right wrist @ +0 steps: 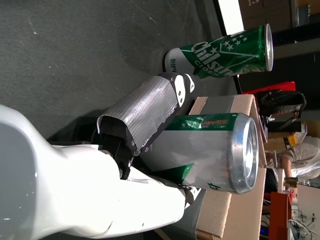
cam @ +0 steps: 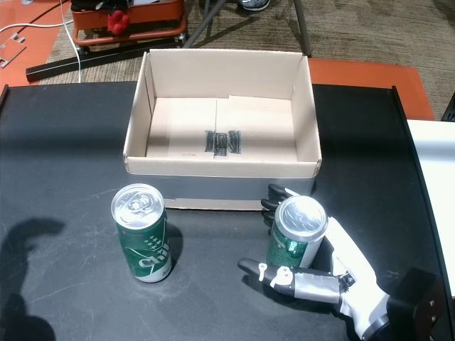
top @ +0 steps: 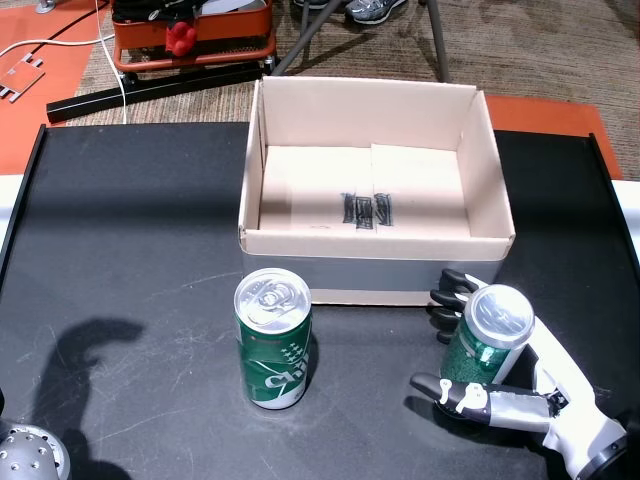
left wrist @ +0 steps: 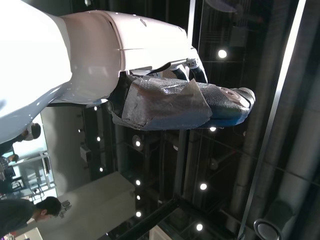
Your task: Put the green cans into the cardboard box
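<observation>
Two green cans stand on the black table in front of an open cardboard box, which has nothing inside. The left can stands alone and upright. My right hand wraps the right can, fingers behind it and thumb across its front, close to the box's front wall. In the right wrist view, the thumb lies over that can, with the other can beyond. My left hand is raised toward the ceiling, holding nothing.
The black table has a raised edge on both sides. A white surface adjoins it on the right. Red equipment and cables lie on the floor behind the box. A person shows in the left wrist view.
</observation>
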